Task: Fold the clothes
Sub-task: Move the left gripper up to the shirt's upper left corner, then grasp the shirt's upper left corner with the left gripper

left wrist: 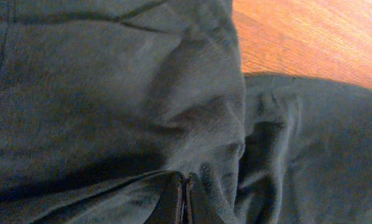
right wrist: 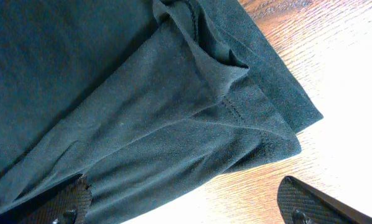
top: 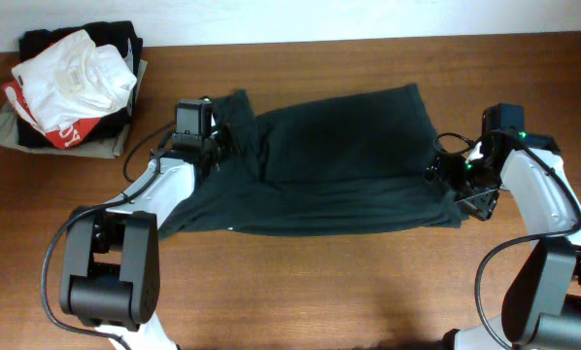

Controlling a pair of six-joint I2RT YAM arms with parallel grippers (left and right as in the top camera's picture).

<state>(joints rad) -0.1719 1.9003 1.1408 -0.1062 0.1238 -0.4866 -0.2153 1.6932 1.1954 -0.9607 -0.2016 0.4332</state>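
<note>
Dark teal-grey T-shirt [top: 339,165] lies across mid worktop [top: 300,282], spread sideways between the two arms; rumpled and bunched at its left end, flatter toward the right

Left pincer [left wrist: 185,200]: fingers pressed together, tips buried in a ridge of cloth. Cannot tell whether any fabric sits between them

Right pincer [right wrist: 183,190]: spread wide, holding nothing, poised over the shirt's right-hand hem corner, where stitched edges lie doubled over one another

Risks, as I judge them:
- thin soft cloth, so a shallow pinch on the left may slip out once lifted
- right fingers could close on the top layer only, leaving the lower one behind and skewing the fold
- one right finger sits over bare wood just beside the hem and may scrape the worktop or miss the cloth
- bunching on the left may get folded in as a crease

Writing: none on the shirt. Far corner pile holds a white garment [top: 77,78] over a red garment [top: 62,133] with white lettering, too small to read
</note>
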